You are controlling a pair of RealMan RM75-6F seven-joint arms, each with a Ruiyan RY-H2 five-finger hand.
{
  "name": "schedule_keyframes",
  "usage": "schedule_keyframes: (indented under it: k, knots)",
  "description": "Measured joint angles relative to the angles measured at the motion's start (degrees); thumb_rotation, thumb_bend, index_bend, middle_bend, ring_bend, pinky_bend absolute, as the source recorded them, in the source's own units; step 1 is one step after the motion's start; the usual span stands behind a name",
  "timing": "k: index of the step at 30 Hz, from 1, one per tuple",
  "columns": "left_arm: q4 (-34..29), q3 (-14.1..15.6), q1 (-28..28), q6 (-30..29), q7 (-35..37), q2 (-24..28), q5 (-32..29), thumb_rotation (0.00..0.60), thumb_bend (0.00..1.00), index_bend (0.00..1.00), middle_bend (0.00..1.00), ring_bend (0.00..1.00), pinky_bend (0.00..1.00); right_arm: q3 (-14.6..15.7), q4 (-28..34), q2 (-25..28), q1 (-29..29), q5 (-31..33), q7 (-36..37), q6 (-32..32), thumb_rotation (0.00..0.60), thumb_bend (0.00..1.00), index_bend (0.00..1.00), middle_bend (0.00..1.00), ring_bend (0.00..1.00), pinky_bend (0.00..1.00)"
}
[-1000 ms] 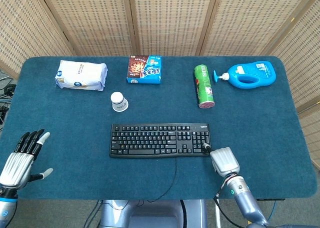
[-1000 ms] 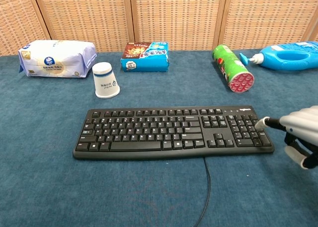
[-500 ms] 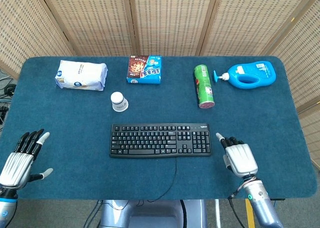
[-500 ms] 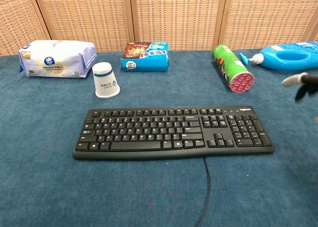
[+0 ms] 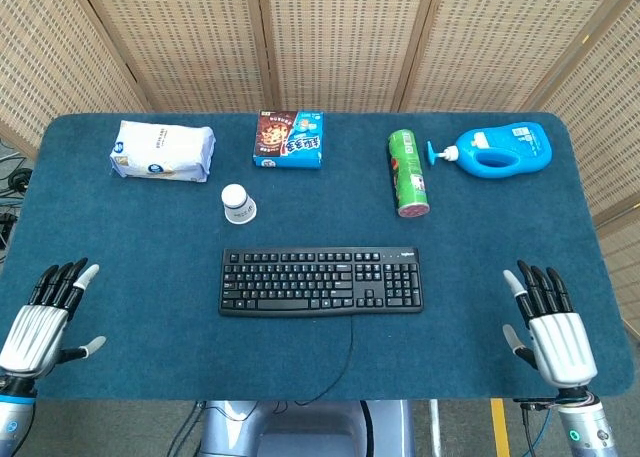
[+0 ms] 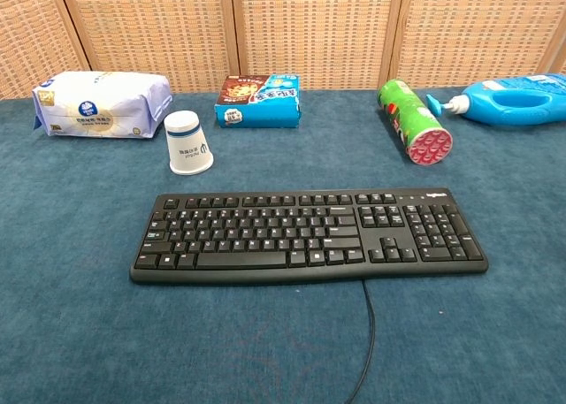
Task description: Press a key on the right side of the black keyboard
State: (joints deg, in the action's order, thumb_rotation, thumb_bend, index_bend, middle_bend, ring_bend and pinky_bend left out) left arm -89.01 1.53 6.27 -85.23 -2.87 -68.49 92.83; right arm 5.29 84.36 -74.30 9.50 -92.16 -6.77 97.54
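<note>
The black keyboard (image 5: 320,281) lies flat in the middle of the blue table, its cable running off the front edge; the chest view shows the keyboard (image 6: 309,235) with its number pad at the right end. My right hand (image 5: 547,329) hovers open near the front right of the table, well to the right of the keyboard, fingers spread and touching nothing. At the front left corner, my left hand (image 5: 45,315) is open too, fingers extended. Neither hand appears in the chest view.
Along the back stand a white pouch (image 5: 162,150), a cookie box (image 5: 289,139), a green can lying down (image 5: 407,172) and a blue detergent bottle (image 5: 500,149). An upturned paper cup (image 5: 237,203) sits behind the keyboard's left end.
My right hand has lifted off the keyboard's right end, opened its fingers and drawn back to the right, leaving the chest view. The left hand has stayed still.
</note>
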Motion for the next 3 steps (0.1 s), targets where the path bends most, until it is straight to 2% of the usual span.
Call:
schedule_keyframes:
  k: [3]
  knots:
    - [0.0, 0.1, 0.0, 0.1, -0.3, -0.1, 0.1, 0.600, 0.00, 0.00, 0.00, 0.00, 0.00, -0.4, -1.2, -0.2, -0.9, -0.3, 0.7, 0.2, 0.600, 0.35, 0.00, 0.00, 0.00, 0.00]
